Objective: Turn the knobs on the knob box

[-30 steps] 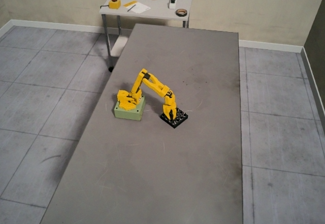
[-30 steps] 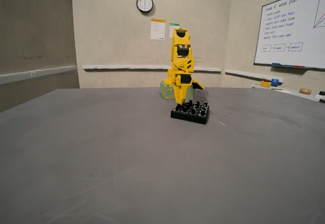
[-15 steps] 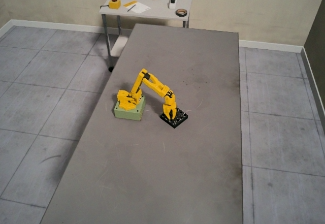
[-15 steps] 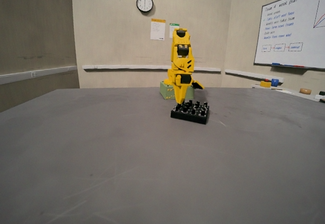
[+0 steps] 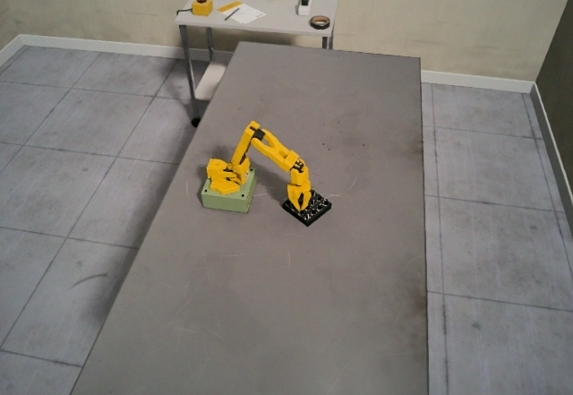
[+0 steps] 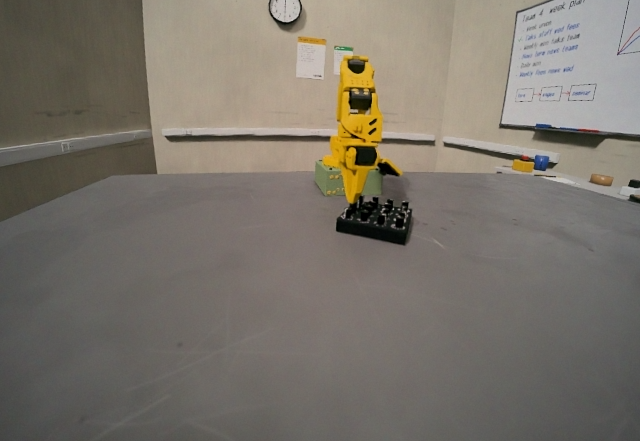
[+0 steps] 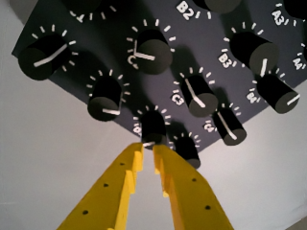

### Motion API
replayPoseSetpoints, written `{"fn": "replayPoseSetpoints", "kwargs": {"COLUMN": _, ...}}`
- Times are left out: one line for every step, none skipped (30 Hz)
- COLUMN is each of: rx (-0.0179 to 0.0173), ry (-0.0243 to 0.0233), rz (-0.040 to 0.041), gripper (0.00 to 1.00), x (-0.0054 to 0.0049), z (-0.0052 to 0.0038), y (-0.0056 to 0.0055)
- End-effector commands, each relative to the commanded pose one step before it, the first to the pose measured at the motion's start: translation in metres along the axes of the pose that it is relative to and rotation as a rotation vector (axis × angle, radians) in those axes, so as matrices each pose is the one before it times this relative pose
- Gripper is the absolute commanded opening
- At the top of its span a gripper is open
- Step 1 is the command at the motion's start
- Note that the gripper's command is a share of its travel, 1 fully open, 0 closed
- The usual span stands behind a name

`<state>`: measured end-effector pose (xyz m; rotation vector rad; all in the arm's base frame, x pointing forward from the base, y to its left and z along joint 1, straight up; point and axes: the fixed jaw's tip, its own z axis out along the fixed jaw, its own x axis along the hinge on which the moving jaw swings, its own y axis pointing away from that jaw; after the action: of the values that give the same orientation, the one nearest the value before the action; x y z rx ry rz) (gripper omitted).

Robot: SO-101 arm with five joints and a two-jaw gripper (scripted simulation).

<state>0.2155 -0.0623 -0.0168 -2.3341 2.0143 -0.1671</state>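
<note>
The black knob box (image 5: 310,209) lies on the grey table in front of the arm; it also shows in the exterior view (image 6: 374,220). In the wrist view its knobs have white pointers and clock marks. My gripper (image 7: 148,149) points down at the box's near corner, with its fingers closed to a narrow slit. The tips sit at the near edge of knob D3 (image 7: 153,126), not around it. D3's pointer is mostly hidden by the tips. Knob A3 (image 7: 297,0) is at the far right edge, partly cut off. The gripper also shows in the top and exterior views (image 5: 302,204) (image 6: 354,202).
The arm stands on a green base block (image 5: 227,192) to the left of the box. A small side table (image 5: 259,6) with a cup, tape rolls and a button box stands beyond the far end of the table.
</note>
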Motion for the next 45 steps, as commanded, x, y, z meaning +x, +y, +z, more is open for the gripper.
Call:
{"fn": "replayPoseSetpoints", "kwargs": {"rx": -0.10909, "ry": -0.04569, "rz": -0.00113, "gripper": 0.01, "x": -0.00731, "z": 0.045927, "y": 0.01758}}
{"fn": "replayPoseSetpoints", "kwargs": {"rx": 0.0, "ry": 0.0, "rz": 0.0, "gripper": 0.01, "x": 0.0, "z": 0.0, "y": 0.0}}
{"fn": "replayPoseSetpoints", "kwargs": {"rx": 0.0, "ry": 0.0, "rz": 0.0, "gripper": 0.01, "x": 0.0, "z": 0.0, "y": 0.0}}
{"fn": "replayPoseSetpoints", "kwargs": {"rx": 0.0, "ry": 0.00001, "rz": 0.01745, "gripper": 0.01, "x": -0.0001, "z": -0.000007, "y": 0.0}}
{"fn": "replayPoseSetpoints", "kwargs": {"rx": -0.00001, "ry": 0.0, "rz": 0.01745, "gripper": 0.01, "x": -0.0001, "z": -0.000008, "y": 0.0}}
{"fn": "replayPoseSetpoints", "kwargs": {"rx": 0.00001, "ry": 0.0, "rz": 0.01745, "gripper": 0.01, "x": -0.0001, "z": -0.000008, "y": 0.0}}
{"fn": "replayPoseSetpoints", "kwargs": {"rx": -0.00002, "ry": 0.0, "rz": 0.01745, "gripper": 0.01, "x": -0.0001, "z": -0.000002, "y": 0.00001}}
{"fn": "replayPoseSetpoints", "kwargs": {"rx": 0.0, "ry": 0.0, "rz": 0.01745, "gripper": 0.01, "x": -0.0001, "z": -0.000008, "y": 0.0}}
{"fn": "replayPoseSetpoints", "kwargs": {"rx": 0.0, "ry": 0.0, "rz": 0.01745, "gripper": 0.01, "x": -0.0001, "z": 0.000003, "y": 0.0}}
{"fn": "replayPoseSetpoints", "kwargs": {"rx": 0.00002, "ry": -0.00001, "rz": 0.01745, "gripper": 0.01, "x": -0.0001, "z": -0.000002, "y": 0.0}}
{"fn": "replayPoseSetpoints", "kwargs": {"rx": -0.00001, "ry": -0.00001, "rz": 0.01748, "gripper": 0.01, "x": -0.0001, "z": 0.000003, "y": -0.00001}}
{"fn": "replayPoseSetpoints", "kwargs": {"rx": 0.00002, "ry": 0.00002, "rz": 0.01745, "gripper": 0.01, "x": -0.0001, "z": -0.000003, "y": 0.0}}
{"fn": "replayPoseSetpoints", "kwargs": {"rx": -0.00002, "ry": -0.00001, "rz": 0.01745, "gripper": 0.01, "x": -0.0001, "z": 0.000003, "y": 0.0}}
{"fn": "replayPoseSetpoints", "kwargs": {"rx": 0.00001, "ry": 0.00002, "rz": 0.01745, "gripper": 0.01, "x": -0.0001, "z": -0.000004, "y": 0.0}}
{"fn": "replayPoseSetpoints", "kwargs": {"rx": 0.0, "ry": -0.00002, "rz": 0.01745, "gripper": 0.01, "x": -0.0001, "z": 0.000003, "y": 0.0}}
{"fn": "replayPoseSetpoints", "kwargs": {"rx": 0.0, "ry": 0.00001, "rz": 0.01745, "gripper": 0.01, "x": -0.0001, "z": 0.000002, "y": 0.0}}
{"fn": "replayPoseSetpoints", "kwargs": {"rx": 0.00002, "ry": -0.00002, "rz": 0.01745, "gripper": 0.01, "x": -0.0001, "z": -0.000004, "y": 0.0}}
{"fn": "replayPoseSetpoints", "kwargs": {"rx": -0.00001, "ry": 0.00001, "rz": 0.01745, "gripper": 0.01, "x": -0.0001, "z": 0.000002, "y": 0.0}}
{"fn": "replayPoseSetpoints", "kwargs": {"rx": 0.0, "ry": 0.0, "rz": 0.0, "gripper": 0.01, "x": 0.0, "z": 0.0, "y": 0.0}}
{"fn": "replayPoseSetpoints", "kwargs": {"rx": 0.0, "ry": 0.0, "rz": 0.0, "gripper": 0.01, "x": 0.0, "z": 0.0, "y": 0.0}}
{"fn": "replayPoseSetpoints", "kwargs": {"rx": 0.00002, "ry": 0.0, "rz": 0.01743, "gripper": 0.01, "x": -0.0001, "z": 0.0, "y": 0.0}}
{"fn": "replayPoseSetpoints", "kwargs": {"rx": 0.0, "ry": 0.00002, "rz": 0.01745, "gripper": 0.01, "x": -0.0001, "z": 0.000001, "y": 0.0}}
{"fn": "replayPoseSetpoints", "kwargs": {"rx": -0.00001, "ry": -0.00001, "rz": 0.01745, "gripper": 0.01, "x": -0.0001, "z": 0.000001, "y": 0.0}}
{"fn": "replayPoseSetpoints", "kwargs": {"rx": -0.00001, "ry": 0.00002, "rz": 0.01745, "gripper": 0.01, "x": -0.0001, "z": -0.000005, "y": 0.0}}
{"fn": "replayPoseSetpoints", "kwargs": {"rx": 0.00001, "ry": -0.00002, "rz": 0.01748, "gripper": 0.01, "x": -0.0001, "z": 0.000001, "y": 0.0}}
{"fn": "replayPoseSetpoints", "kwargs": {"rx": 0.00001, "ry": 0.00001, "rz": 0.01745, "gripper": 0.01, "x": -0.0001, "z": 0.000001, "y": 0.0}}
{"fn": "replayPoseSetpoints", "kwargs": {"rx": 0.0, "ry": -0.00002, "rz": 0.01745, "gripper": 0.01, "x": -0.0001, "z": 0.000001, "y": 0.0}}
{"fn": "replayPoseSetpoints", "kwargs": {"rx": 0.0, "ry": 0.00001, "rz": 0.01745, "gripper": 0.01, "x": -0.0001, "z": 0.0, "y": 0.0}}
{"fn": "replayPoseSetpoints", "kwargs": {"rx": -0.00001, "ry": 0.00001, "rz": 0.01745, "gripper": 0.01, "x": -0.0001, "z": 0.0, "y": 0.0}}
{"fn": "replayPoseSetpoints", "kwargs": {"rx": 0.00001, "ry": -0.00002, "rz": 0.01745, "gripper": 0.01, "x": -0.0001, "z": 0.0, "y": 0.0}}
{"fn": "replayPoseSetpoints", "kwargs": {"rx": -0.00002, "ry": 0.00001, "rz": 0.01745, "gripper": 0.01, "x": -0.0001, "z": 0.0, "y": 0.0}}
{"fn": "replayPoseSetpoints", "kwargs": {"rx": 0.00001, "ry": 0.00001, "rz": 0.01745, "gripper": 0.01, "x": -0.0001, "z": -0.000001, "y": 0.0}}
{"fn": "replayPoseSetpoints", "kwargs": {"rx": 0.0, "ry": 0.00001, "rz": 0.01745, "gripper": 0.01, "x": -0.0001, "z": -0.000001, "y": 0.0}}
{"fn": "replayPoseSetpoints", "kwargs": {"rx": -0.00001, "ry": -0.00002, "rz": 0.01745, "gripper": 0.01, "x": -0.0001, "z": -0.000001, "y": -0.00001}}
{"fn": "replayPoseSetpoints", "kwargs": {"rx": 0.00002, "ry": 0.0, "rz": 0.01745, "gripper": 0.01, "x": -0.0001, "z": 0.000005, "y": 0.0}}
{"fn": "replayPoseSetpoints", "kwargs": {"rx": 0.0, "ry": 0.0, "rz": 0.0, "gripper": 0.01, "x": 0.0, "z": 0.0, "y": 0.0}}
{"fn": "replayPoseSetpoints", "kwargs": {"rx": 0.0, "ry": 0.0, "rz": 0.0, "gripper": 0.01, "x": 0.0, "z": 0.0, "y": 0.0}}
{"fn": "replayPoseSetpoints", "kwargs": {"rx": -0.00002, "ry": 0.00001, "rz": 0.01745, "gripper": 0.01, "x": -0.0001, "z": -0.000005, "y": 0.0}}
{"fn": "replayPoseSetpoints", "kwargs": {"rx": 0.00001, "ry": 0.00001, "rz": 0.01745, "gripper": 0.01, "x": -0.0001, "z": 0.000004, "y": 0.0}}
{"fn": "replayPoseSetpoints", "kwargs": {"rx": 0.0, "ry": -0.00002, "rz": 0.01745, "gripper": 0.01, "x": -0.0001, "z": -0.000001, "y": 0.0}}
{"fn": "replayPoseSetpoints", "kwargs": {"rx": 0.0, "ry": 0.00001, "rz": 0.01745, "gripper": 0.01, "x": -0.0001, "z": -0.000001, "y": 0.0}}
{"fn": "replayPoseSetpoints", "kwargs": {"rx": -0.00001, "ry": 0.00001, "rz": 0.01745, "gripper": 0.01, "x": -0.0001, "z": 0.000004, "y": 0.0}}
{"fn": "replayPoseSetpoints", "kwargs": {"rx": 0.00002, "ry": 0.00001, "rz": 0.01745, "gripper": 0.01, "x": -0.0001, "z": -0.000002, "y": 0.0}}
{"fn": "replayPoseSetpoints", "kwargs": {"rx": -0.00002, "ry": -0.00002, "rz": 0.01745, "gripper": 0.01, "x": -0.0001, "z": -0.000002, "y": 0.0}}
{"fn": "replayPoseSetpoints", "kwargs": {"rx": 0.00001, "ry": 0.00001, "rz": 0.01745, "gripper": 0.01, "x": -0.0001, "z": 0.000004, "y": 0.0}}
